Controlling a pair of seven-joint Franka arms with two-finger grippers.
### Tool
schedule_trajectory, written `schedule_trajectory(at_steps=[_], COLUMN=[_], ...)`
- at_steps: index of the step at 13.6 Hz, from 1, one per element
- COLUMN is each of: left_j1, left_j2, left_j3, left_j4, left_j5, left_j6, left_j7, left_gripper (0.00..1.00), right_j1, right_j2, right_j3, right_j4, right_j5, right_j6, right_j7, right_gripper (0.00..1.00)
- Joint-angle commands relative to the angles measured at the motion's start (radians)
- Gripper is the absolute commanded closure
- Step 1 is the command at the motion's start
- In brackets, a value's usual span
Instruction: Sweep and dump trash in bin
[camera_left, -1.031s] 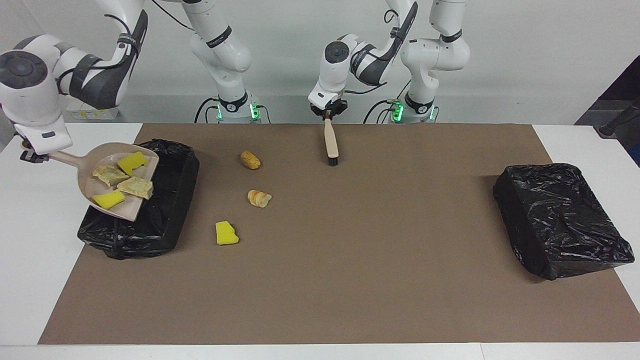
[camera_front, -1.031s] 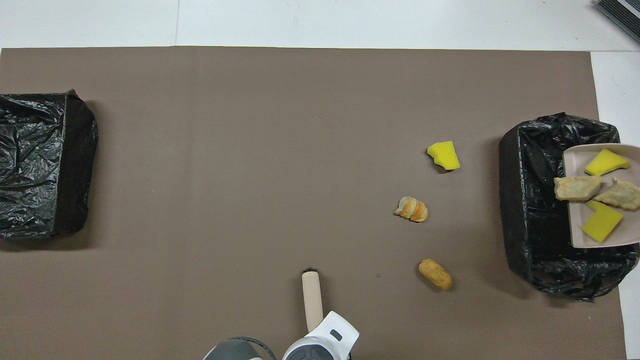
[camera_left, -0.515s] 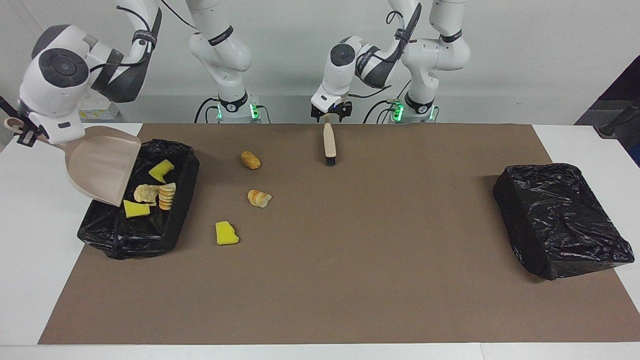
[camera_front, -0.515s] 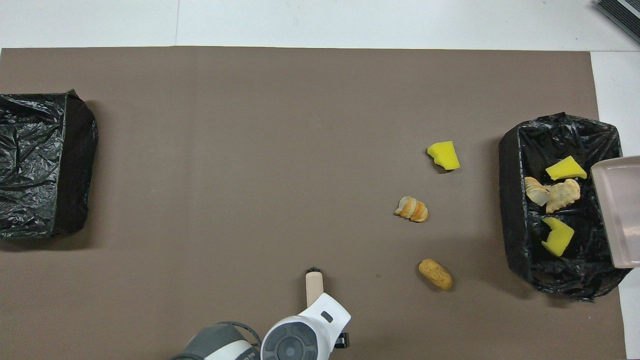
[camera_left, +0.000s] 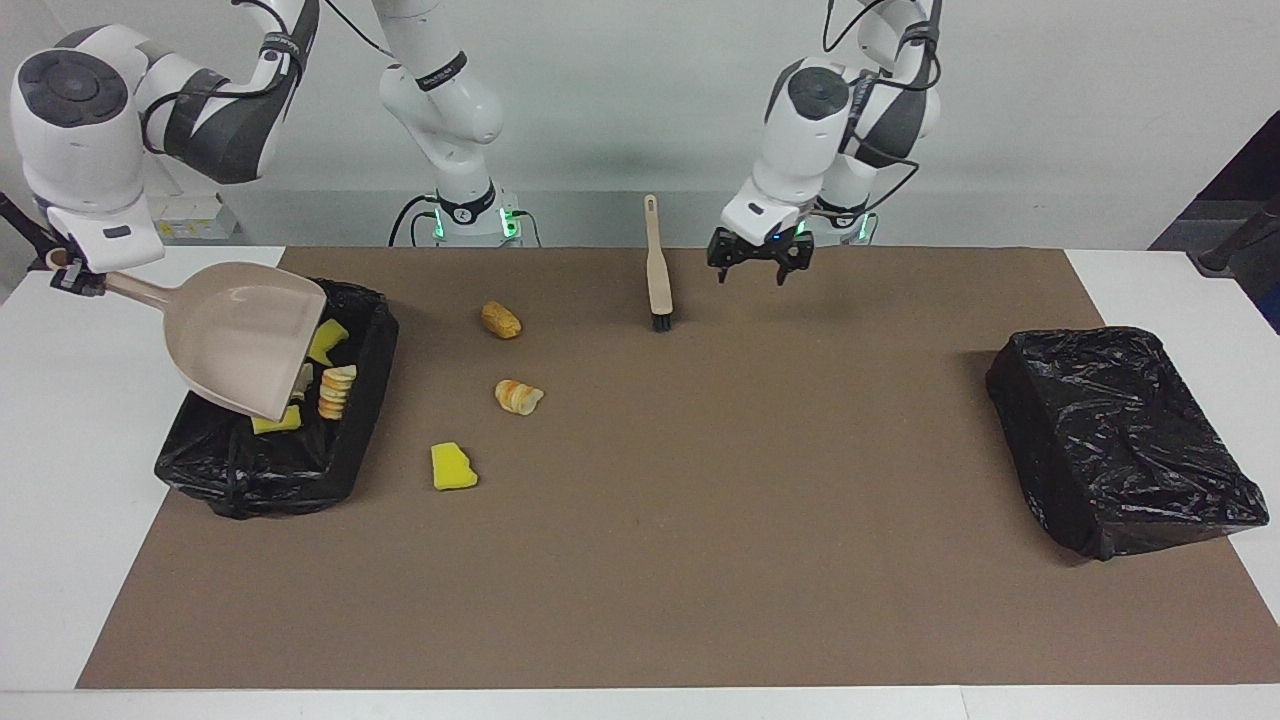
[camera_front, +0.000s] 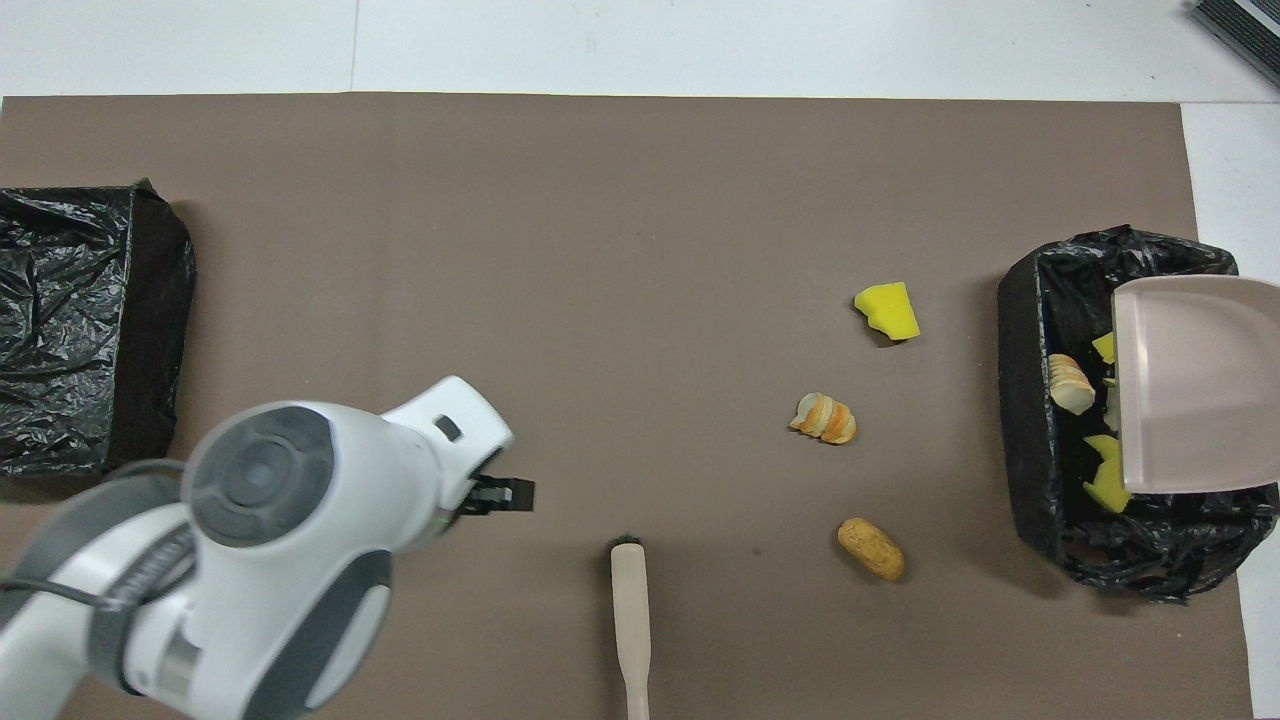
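Closest to the robots, the hand brush (camera_left: 657, 262) lay flat on the brown mat (camera_left: 700, 560), handle toward the arms, with nothing gripping it. Just beside it, toward the left arm's end, the left gripper (camera_left: 759, 262) hung in the air over the mat, its fingers spread wide and holding nothing.

Next out lay the brown bread roll (camera_left: 500, 319), then the sliced bread piece (camera_left: 519, 397), and farthest of the three a yellow sponge chunk (camera_left: 453, 467), all loose on the mat beside the open bin (camera_left: 345, 440) at the right arm's end.

The right gripper (camera_left: 68, 281) was pinching the handle of the beige dustpan (camera_left: 245, 335), which was tipped over that black-lined bin. Inside the bin lay yellow sponge scraps (camera_front: 1103, 483) and a sliced bread-like lump (camera_front: 1068, 383), partly hidden by the pan.

At the left arm's end sat a second bin (camera_left: 1120, 440), wrapped in black plastic.
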Motion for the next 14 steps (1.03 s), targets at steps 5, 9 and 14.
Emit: schedule_trajectory(at_steps=[5, 9, 14], left_j1=[0.004, 0.008, 0.013], left_j2=[0.057, 0.171, 0.191], left_j3=[0.318, 0.342, 0.344], left_j4=[0.404, 0.613, 0.647], left_j5=[0.059, 0.130, 0.122], left_j6=[-0.291, -0.429, -0.415], left_j7=[0.352, 0.409, 0.408], left_gripper=[0.00, 0.00, 0.00], right_j1=[0.185, 0.322, 0.496], right_j2=[0.005, 0.005, 0.075], right_j3=[0.010, 0.010, 0.010], right_j4=[0.025, 0.009, 0.014], right_j5=[0.206, 0.277, 0.412], right_j6=[-0.152, -0.158, -0.106], right_j7=[0.539, 0.863, 1.340], right_gripper=[1.00, 1.00, 1.00])
